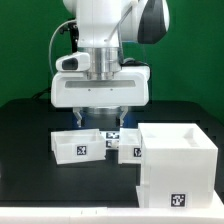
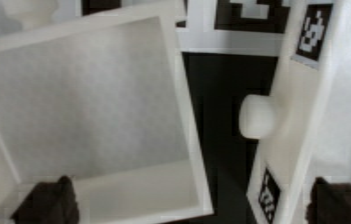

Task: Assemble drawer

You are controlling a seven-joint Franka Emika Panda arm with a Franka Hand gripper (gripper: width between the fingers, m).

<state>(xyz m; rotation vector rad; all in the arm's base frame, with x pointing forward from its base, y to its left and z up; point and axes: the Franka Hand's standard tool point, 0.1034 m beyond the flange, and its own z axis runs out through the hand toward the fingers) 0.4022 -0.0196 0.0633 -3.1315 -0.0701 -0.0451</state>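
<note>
Gripper (image 1: 100, 119): jaws wide apart, holding nothing, hanging over the gap between the two trays.
Drawer (image 1: 80, 146): on black table (image 1: 30, 170), open side up.
Second tray (image 1: 130, 150): just beside the drawer, possibly touching the casing (image 1: 178, 158).

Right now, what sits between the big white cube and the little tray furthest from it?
A second small tagged tray sits between the far tray and the big cube, close beside the cube; the exterior view shows this.
</note>
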